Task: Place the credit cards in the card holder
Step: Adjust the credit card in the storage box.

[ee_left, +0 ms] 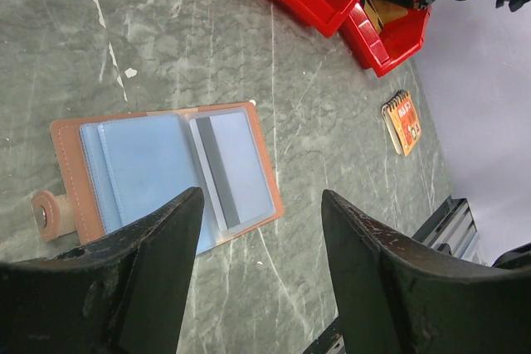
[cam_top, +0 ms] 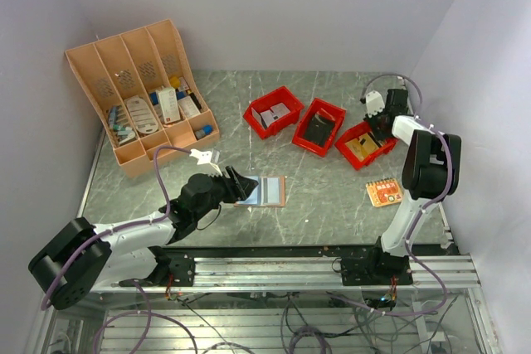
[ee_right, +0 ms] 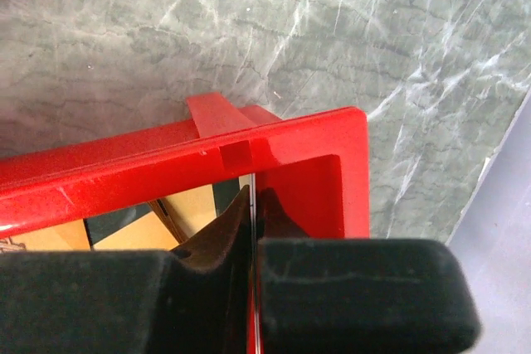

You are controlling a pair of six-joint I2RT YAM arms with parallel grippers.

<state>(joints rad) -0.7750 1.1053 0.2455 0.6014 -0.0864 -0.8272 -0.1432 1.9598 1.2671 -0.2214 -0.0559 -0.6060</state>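
Card pickup is judged to be the step in hand. The right gripper (ee_right: 251,213) is lowered into the rightmost red bin (ee_right: 249,155), at the upper right of the top view, with its jaws pressed together. A thin pale edge is seen between the pads in the right wrist view. It may be one of the credit cards (ee_right: 195,209) lying in that bin, but this cannot be confirmed.

The card holder (ee_left: 166,172) is laid open and flat on the table (ee_left: 166,31), at the centre of the top view. Its blue sleeves face up and its snap tab points to the lower left of the left wrist frame. One sleeve appears to be filled already with a card showing a dark stripe.

The left gripper (ee_left: 261,196) is held just over the holder's near edge, jaws well apart, nothing between them.

Next move, as judged: a reopening of the right jaws at the bin is called for, before any carry toward frame centre. The card edge must be lined up with a sleeve mouth. The holder may need to be steadied by the left arm.
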